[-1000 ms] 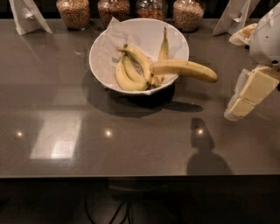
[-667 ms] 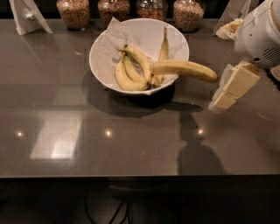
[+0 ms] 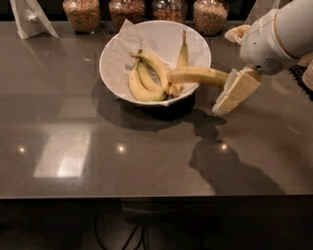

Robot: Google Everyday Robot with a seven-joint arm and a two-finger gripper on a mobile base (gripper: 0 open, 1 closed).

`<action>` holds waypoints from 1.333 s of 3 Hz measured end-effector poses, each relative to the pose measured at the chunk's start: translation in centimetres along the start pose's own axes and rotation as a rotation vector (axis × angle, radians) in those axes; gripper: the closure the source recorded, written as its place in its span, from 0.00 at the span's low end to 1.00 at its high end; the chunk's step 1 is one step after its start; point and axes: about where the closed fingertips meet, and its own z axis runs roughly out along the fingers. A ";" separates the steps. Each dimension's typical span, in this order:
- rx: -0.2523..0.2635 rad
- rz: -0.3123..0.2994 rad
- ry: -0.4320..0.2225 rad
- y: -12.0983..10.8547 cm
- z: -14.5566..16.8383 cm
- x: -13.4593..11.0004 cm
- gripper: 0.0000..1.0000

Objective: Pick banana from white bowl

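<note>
The white bowl [image 3: 108,48], lined with crinkled white paper, stands at the back middle of the dark table. The long, nearly straight banana [image 3: 198,75] lies across its right rim, with its end sticking out to the right beyond the bowl. A bunch of short curved bananas [image 3: 143,80] and a thin banana with an upright stem [image 3: 183,52] also lie in the bowl. My gripper [image 3: 224,105] hangs from the white arm [image 3: 274,34] at the right. It points down and to the left, right beside the long banana's outer end.
Several glass jars of brown grains [image 3: 80,13] stand in a row along the back edge behind the bowl. A white folded card [image 3: 30,18] stands at the back left. Another white folded card stands at the back right behind the arm.
The arm and gripper have moved left and a little further back, from the right edge of the table to the long banana's outer end. The bananas and bowl have not moved.
</note>
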 end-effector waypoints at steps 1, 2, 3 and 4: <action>0.001 0.001 -0.029 -0.9 2.0 0.1 0.02; -0.002 0.004 -0.030 -1.4 3.6 0.7 0.13; -0.003 0.004 -0.001 -1.7 4.8 1.7 0.32; -0.003 0.003 0.016 -1.8 5.5 2.3 0.55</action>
